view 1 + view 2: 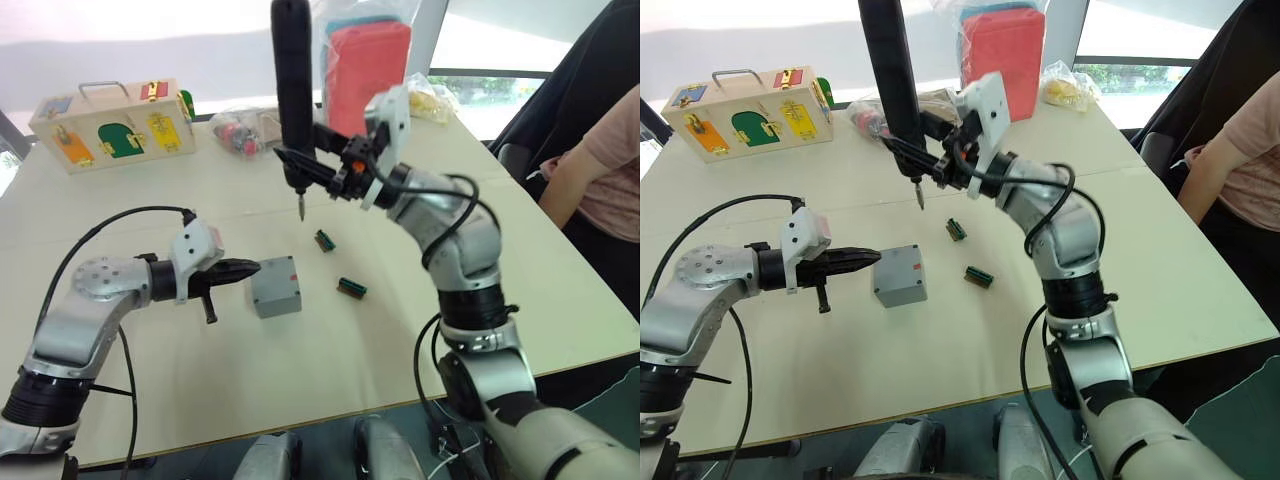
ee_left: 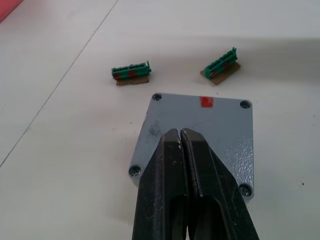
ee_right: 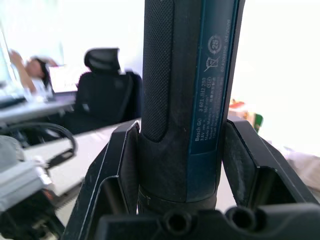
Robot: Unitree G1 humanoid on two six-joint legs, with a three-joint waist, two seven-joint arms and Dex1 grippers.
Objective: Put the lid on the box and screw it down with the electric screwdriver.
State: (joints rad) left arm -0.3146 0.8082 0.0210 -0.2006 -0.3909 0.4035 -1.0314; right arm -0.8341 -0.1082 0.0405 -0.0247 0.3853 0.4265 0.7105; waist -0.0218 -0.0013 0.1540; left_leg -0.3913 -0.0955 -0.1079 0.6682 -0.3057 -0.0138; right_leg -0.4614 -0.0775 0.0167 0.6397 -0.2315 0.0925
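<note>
Your table [image 1: 420, 330] carries the wooden latch box [image 1: 112, 127] at the far left corner and a red-pink case in a plastic bag [image 1: 367, 70] standing at the far edge; a person [image 1: 600, 160] sits off to your right. Your right gripper [image 1: 300, 165] is clamped around the electric screwdriver [image 1: 293, 90], holding it upright well above the table, metal bit pointing down, off behind the box. Your left gripper [image 1: 245, 268] has its fingers pressed together with nothing between them, tips just beside the box's left side. The box [image 1: 276, 286] sits mid-table with the lid [image 2: 200, 137] on top of it. Two small green connector pieces [image 1: 351, 288] lie apart, near the box's right.
</note>
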